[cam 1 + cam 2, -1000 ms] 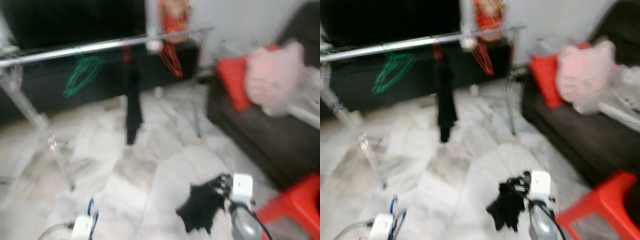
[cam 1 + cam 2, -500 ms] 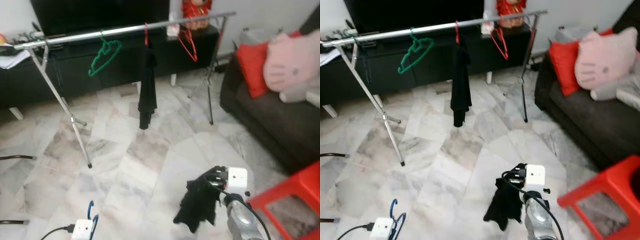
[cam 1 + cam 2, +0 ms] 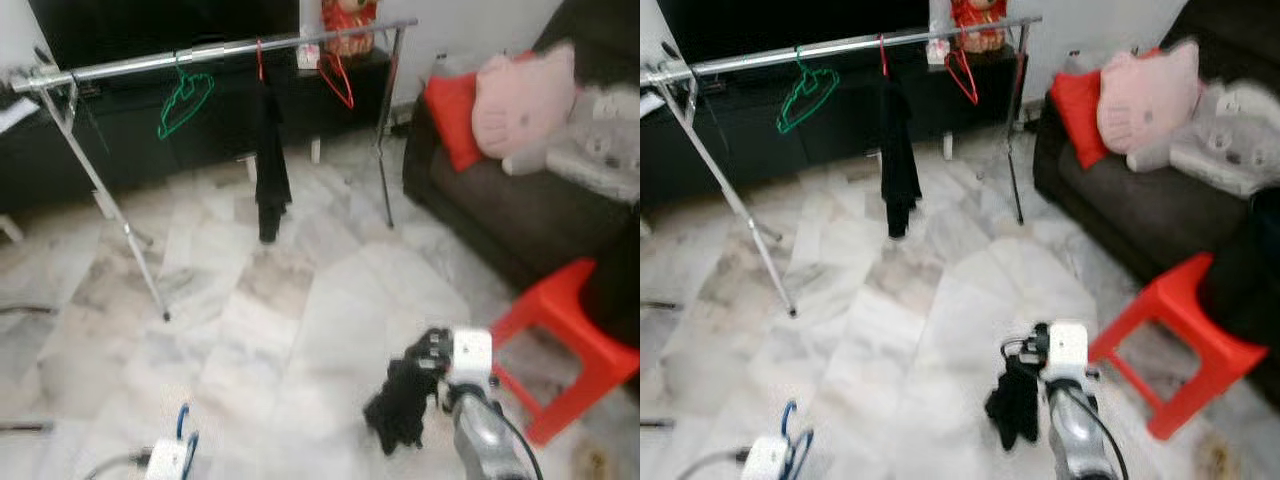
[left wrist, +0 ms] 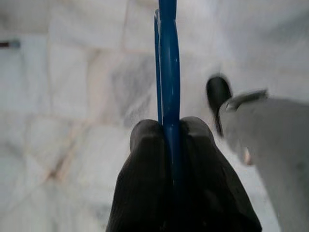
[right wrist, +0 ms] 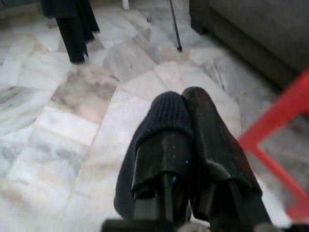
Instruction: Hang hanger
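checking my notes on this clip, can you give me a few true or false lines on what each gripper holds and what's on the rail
1. The left gripper is shut on a blue hanger. True.
2. The right gripper is open and holds nothing. False: it is shut on a black garment.
3. A green hanger hangs on the clothes rail. True.
4. The stool beside the sofa is blue. False: it is red.
5. A black garment hangs on the rail from a red hanger. True.
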Robot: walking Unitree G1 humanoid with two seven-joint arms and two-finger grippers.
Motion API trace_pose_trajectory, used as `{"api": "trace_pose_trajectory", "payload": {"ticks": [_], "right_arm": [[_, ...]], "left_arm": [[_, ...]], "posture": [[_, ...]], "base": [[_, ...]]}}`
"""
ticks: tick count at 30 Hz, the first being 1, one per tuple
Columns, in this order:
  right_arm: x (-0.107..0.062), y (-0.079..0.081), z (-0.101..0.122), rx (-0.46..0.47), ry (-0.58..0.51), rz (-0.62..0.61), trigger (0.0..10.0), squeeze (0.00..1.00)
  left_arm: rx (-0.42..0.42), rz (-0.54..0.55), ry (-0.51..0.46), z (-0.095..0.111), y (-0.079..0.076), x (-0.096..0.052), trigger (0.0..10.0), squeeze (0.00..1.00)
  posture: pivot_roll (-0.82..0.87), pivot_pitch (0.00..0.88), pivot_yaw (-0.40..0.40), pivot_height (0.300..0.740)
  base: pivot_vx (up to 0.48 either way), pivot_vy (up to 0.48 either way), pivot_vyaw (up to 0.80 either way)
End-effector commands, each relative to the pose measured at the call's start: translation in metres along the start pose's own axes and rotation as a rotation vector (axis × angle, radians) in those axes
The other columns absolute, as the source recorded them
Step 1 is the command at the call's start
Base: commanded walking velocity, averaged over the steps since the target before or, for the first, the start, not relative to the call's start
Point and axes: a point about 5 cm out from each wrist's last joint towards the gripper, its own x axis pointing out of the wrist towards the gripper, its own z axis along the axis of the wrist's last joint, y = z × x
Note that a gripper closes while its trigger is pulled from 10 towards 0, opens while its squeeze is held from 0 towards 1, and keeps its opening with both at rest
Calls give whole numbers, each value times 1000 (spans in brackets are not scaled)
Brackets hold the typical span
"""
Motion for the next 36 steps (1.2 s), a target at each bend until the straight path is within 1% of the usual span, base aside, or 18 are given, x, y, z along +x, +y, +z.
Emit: {"api": "trace_pose_trajectory", "payload": {"ticks": [1, 26, 27, 28, 29, 30, 31, 36], "right_arm": [[3, -1, 7, -1, -27, -4, 10000, 0], [3, -1, 7, -1, -27, -4, 10000, 0], [13, -2, 23, -33, -50, 7, 10000, 0], [13, -2, 23, -33, -50, 7, 10000, 0], [20, -1, 34, -56, -66, 14, 10000, 0], [24, -2, 41, -71, -76, 18, 10000, 0], [25, -2, 43, -78, -79, 20, 10000, 0], [23, -3, 40, -80, -72, 21, 10000, 0]], "left_arm": [[2, 2, 12, -3, 2, -1, 10000, 0], [2, 2, 12, -3, 2, -1, 10000, 0], [9, -27, -80, 22, -2, 3, 10000, 0], [9, -27, -80, 22, -2, 3, 10000, 0], [4, -54, -150, 41, -6, 5, 10000, 0], [1, -72, -196, 52, -9, 5, 10000, 0], [3, -83, -207, 56, -11, 5, 10000, 0], [14, -93, -176, 46, -13, 4, 10000, 0]], "posture": [[-75, 0, -10, 740], [-75, 0, -10, 740], [-74, 0, -18, 740], [-74, 0, -18, 740], [-74, 0, -18, 740], [-73, 0, -18, 740], [-73, 0, -18, 740], [-73, 0, -18, 740]], "base": [[-330, 0, 0], [-330, 0, 0], [0, 0, 0], [0, 0, 0], [0, 0, 0], [0, 0, 0], [0, 0, 0], [102, 0, 0]]}}
